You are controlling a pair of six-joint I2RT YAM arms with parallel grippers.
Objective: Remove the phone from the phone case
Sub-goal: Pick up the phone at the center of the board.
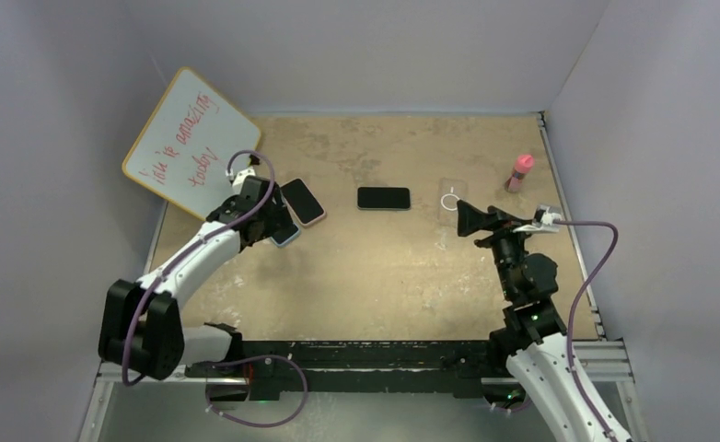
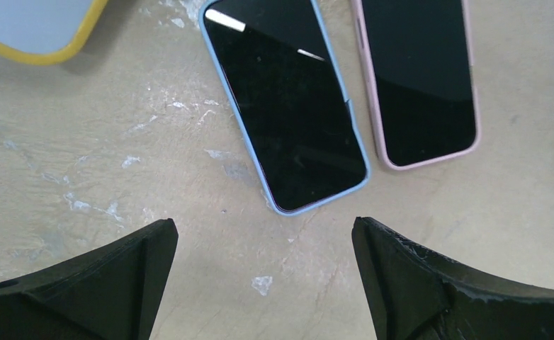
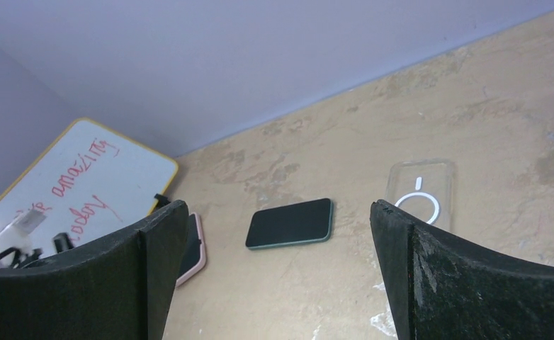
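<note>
Left wrist view: left tool (image 2: 262, 234) wide open, empty, above blue-cased phone (image 2: 286, 106) on worktop (image 2: 83, 177); right tool (image 3: 278, 212) wide open, empty, well apart from that phone. Risk: pink-cased phone (image 2: 419, 78) lies just beside it; closing tool may shove both, or lift it still cased.

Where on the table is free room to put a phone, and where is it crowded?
Free: the near half of the table, this side of the bare phone, and the far strip behind it, from whiteboard to pink bottle. Crowded: the left, where pink-cased phone and blue-cased phone lie side by side below the left gripper.
</note>
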